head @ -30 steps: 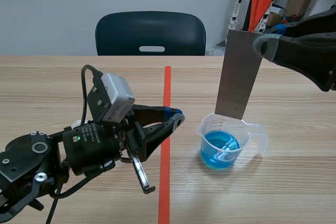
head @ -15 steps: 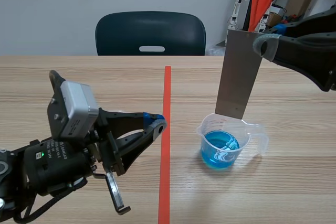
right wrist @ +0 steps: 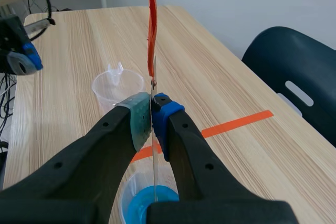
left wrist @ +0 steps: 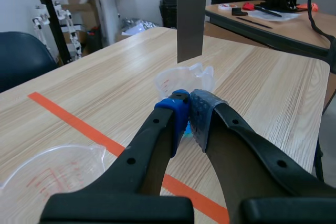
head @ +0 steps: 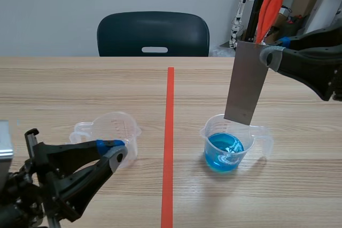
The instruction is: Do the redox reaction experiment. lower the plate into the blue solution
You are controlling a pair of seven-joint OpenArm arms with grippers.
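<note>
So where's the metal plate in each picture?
Scene view: plate hangs right of the tape, above the blue cup.
Left wrist view: plate ahead of the shut left tool, above that cup.
Right wrist view: plate edge-on, pinched in the right tool.
Shared landmark: the blue cup.

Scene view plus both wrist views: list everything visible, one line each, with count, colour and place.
metal plate: 1, grey, upright, lower edge above the blue solution, not in it
beaker of blue solution: 1, clear, on the table right of the tape line
empty beaker: 1, clear with red markings, left of the tape line
tape line: 1, orange-red, down the table's middle
table: 1, light wood
chair: 1, dark, behind the table's far edge
orange-red item: 1, attached to the top of the metal plate; unclear what it is
left hand: black, shut on nothing, beside the empty beaker
right hand: black, shut on the plate's upper part
</note>
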